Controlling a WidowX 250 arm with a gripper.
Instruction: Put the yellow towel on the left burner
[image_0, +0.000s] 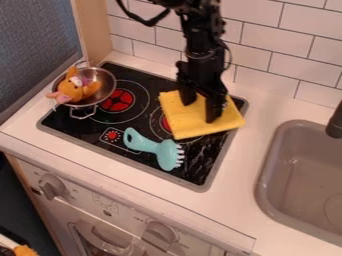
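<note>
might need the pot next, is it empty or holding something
Not empty: the metal pot holds an orange plush toy.

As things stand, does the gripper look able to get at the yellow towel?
Probably yes: the gripper is right at the towel, its fingers apart over the cloth, and nothing seems to lie on top; the brush is off to one side.

Yellow towel (185, 123), flat and squarish, partly covering the right burner (164, 123), left burner (117, 101) round, with red centre
</note>
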